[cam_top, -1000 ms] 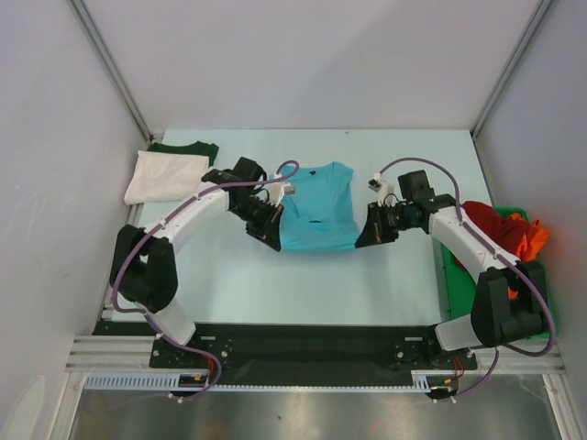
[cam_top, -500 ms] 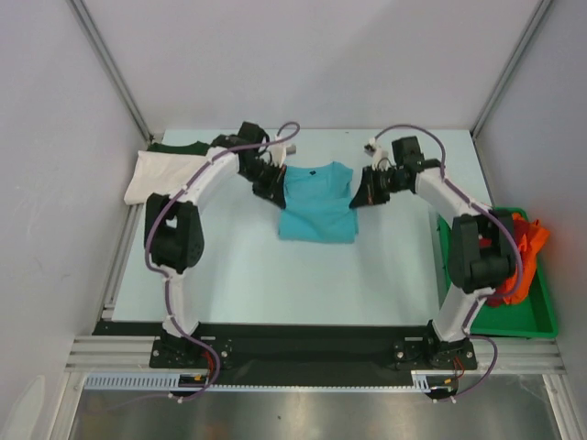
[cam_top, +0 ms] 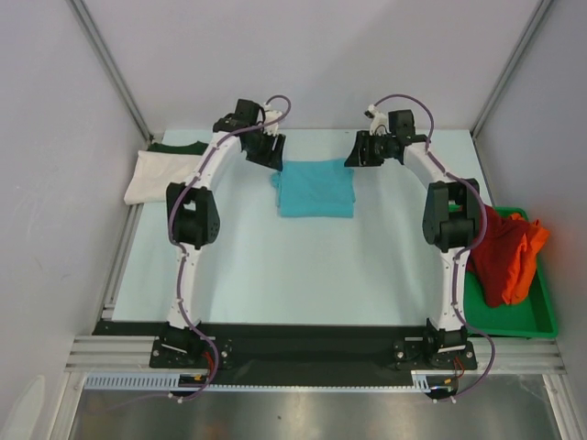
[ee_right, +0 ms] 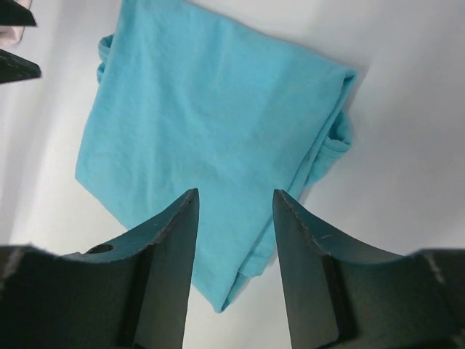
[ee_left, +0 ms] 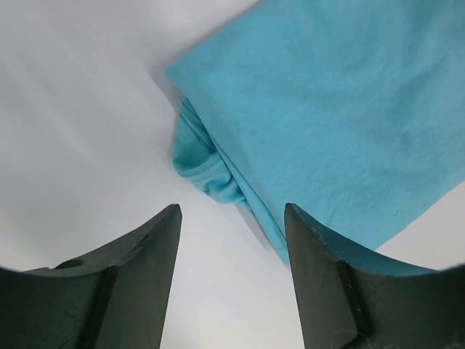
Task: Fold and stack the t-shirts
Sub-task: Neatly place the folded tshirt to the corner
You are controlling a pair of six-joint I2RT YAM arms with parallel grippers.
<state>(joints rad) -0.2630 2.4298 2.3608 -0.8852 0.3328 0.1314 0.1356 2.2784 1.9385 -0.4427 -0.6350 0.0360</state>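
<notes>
- Both arms have swung from the near half of the desk (cam_top: 275,266) out to its far side, carrying the lower part of the turquoise t-shirt (cam_top: 316,188) over its upper part. The collar that showed earlier is now covered.
- That shirt now lies flat as a compact, roughly square fold at the far middle of the desk, with nothing under it but the desk top.
- The left tool (cam_top: 269,151) is beside the fold's far left corner. Its 2 fingers stand parted with nothing between them. In the left wrist view, bare desk and a bunched sleeve edge show through the gap.
- The right tool (cam_top: 359,151) is beside the far right corner. It is likewise open and has let go of the cloth. Its wrist view looks down through the gap onto the smooth top layer.
- Whether either tool's fingertips touch the cloth cannot be told.
- A white t-shirt (cam_top: 165,176) lies folded at the far left edge of the desk, overlapping a dark green t-shirt (cam_top: 179,146) behind it.
- A red t-shirt (cam_top: 500,252) and an orange t-shirt (cam_top: 530,247) sit heaped together in the green tray (cam_top: 514,323) on the right, well apart from the turquoise one.
</notes>
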